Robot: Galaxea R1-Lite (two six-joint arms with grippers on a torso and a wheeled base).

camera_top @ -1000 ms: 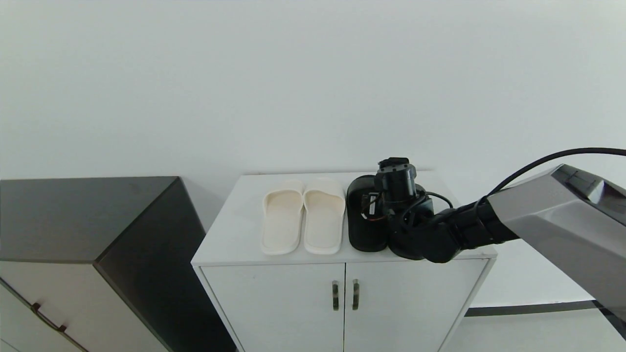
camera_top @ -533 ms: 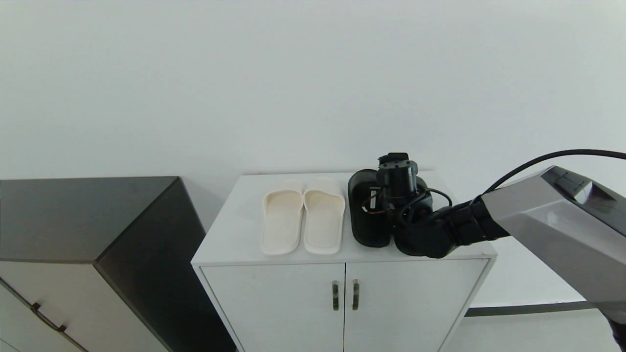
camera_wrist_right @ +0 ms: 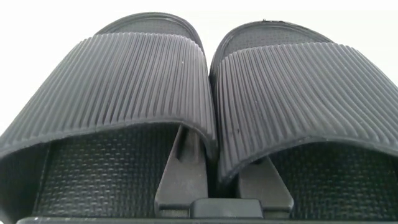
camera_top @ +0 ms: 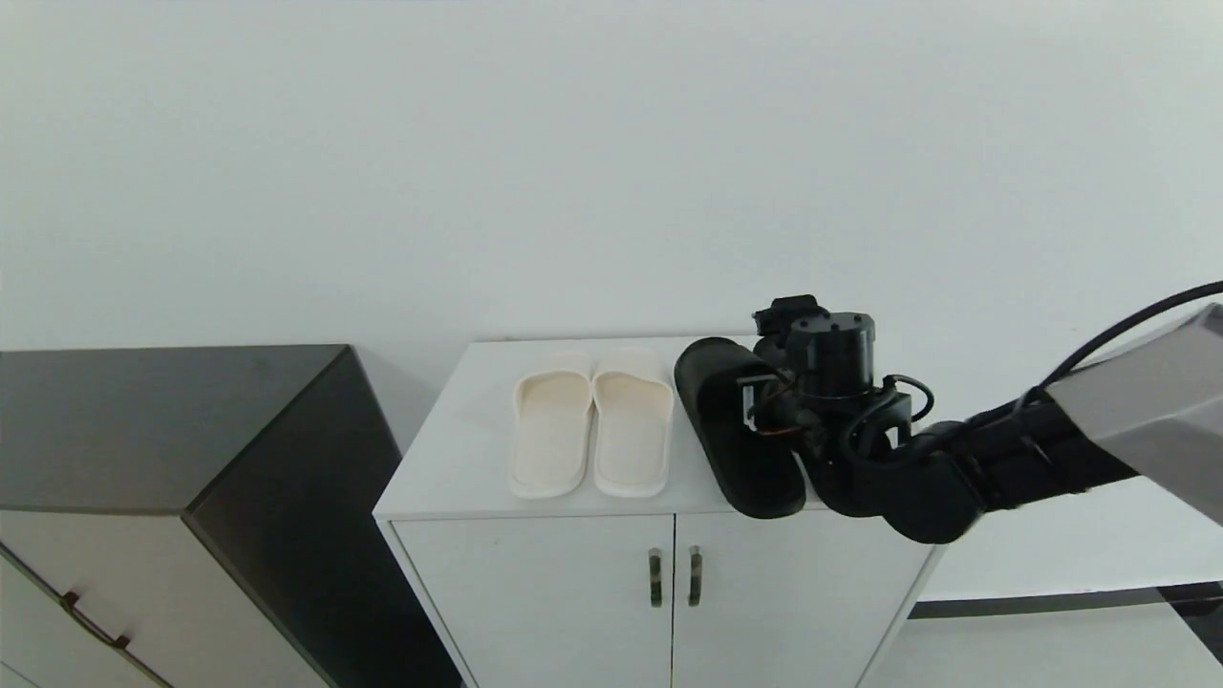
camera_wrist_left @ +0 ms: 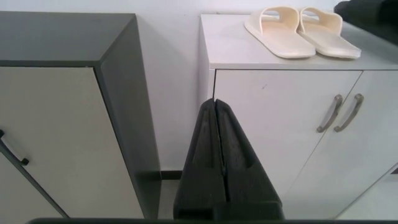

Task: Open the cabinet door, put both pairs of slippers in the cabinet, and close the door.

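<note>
A plain white wall (camera_top: 611,143) runs across the back; at the left stands a dark-topped cupboard (camera_top: 162,420) with pale fronts and a dark handle (camera_top: 91,623); a dark skirting strip (camera_top: 1032,604) meets pale floor (camera_top: 1051,655) at the right.

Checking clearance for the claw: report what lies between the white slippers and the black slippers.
Nothing lies there. In the head view, only a narrow strip of bare cabinet top separates the white slippers from the black slippers.

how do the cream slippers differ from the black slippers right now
The cream slippers lie straight on the cabinet top; the black slippers sit skewed, overhanging its front edge. The cream slippers are free; the right gripper clamps the black slippers. Both pairs sit side by side.
</note>
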